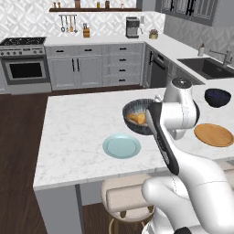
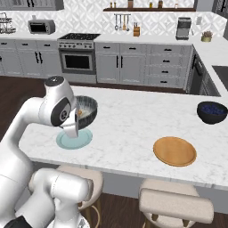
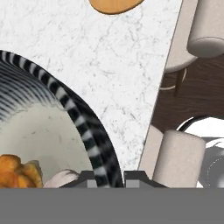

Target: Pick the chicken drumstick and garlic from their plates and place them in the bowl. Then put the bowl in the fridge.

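Bowl [image 3: 94, 131] pinched by its rim between shut gripper [image 3: 109, 178] fingers, near the counter's [image 1: 77, 137] front edge, for carrying to the fridge. Drumstick [image 3: 15, 168] and garlic [image 3: 59, 178] already inside; both plates [image 1: 121, 146] bare.

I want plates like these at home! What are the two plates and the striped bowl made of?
The orange-tan plate looks like matte wood, going by its colour. The blue-green plate looks like smooth glazed ceramic, though it could be plastic. The bowl seems to be glazed pottery, with a dark-and-white striped rim.
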Tool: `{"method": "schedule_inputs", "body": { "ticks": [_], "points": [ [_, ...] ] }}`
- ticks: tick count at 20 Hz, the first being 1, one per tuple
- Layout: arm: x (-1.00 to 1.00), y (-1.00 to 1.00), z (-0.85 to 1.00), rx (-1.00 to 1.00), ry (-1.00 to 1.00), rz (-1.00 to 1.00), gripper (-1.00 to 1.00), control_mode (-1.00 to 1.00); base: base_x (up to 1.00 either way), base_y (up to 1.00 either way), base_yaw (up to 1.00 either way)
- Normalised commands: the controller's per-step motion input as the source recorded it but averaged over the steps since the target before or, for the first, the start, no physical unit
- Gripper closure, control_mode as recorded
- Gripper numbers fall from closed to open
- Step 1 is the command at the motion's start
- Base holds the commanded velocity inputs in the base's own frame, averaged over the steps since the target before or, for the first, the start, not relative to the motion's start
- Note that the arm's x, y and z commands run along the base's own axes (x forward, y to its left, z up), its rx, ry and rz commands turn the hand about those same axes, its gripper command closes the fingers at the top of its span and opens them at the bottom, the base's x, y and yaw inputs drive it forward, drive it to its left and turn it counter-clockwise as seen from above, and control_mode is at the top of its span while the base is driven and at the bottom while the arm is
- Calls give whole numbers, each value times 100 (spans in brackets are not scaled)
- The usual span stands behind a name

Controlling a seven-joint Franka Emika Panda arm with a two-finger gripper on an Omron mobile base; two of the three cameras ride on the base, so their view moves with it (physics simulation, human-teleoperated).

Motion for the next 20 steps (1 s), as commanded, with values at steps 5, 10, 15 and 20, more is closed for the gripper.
{"method": "schedule_inputs", "body": {
  "ticks": [5,10,15,20],
  "points": [
    [0,0,0,0,0,0,100,100,-20,4,1],
    [0,0,0,0,0,0,100,100,-69,35,14],
    [0,0,0,0,0,0,100,100,-62,51,51],
    [0,0,0,0,0,0,100,100,-43,91,60]
  ]
}}
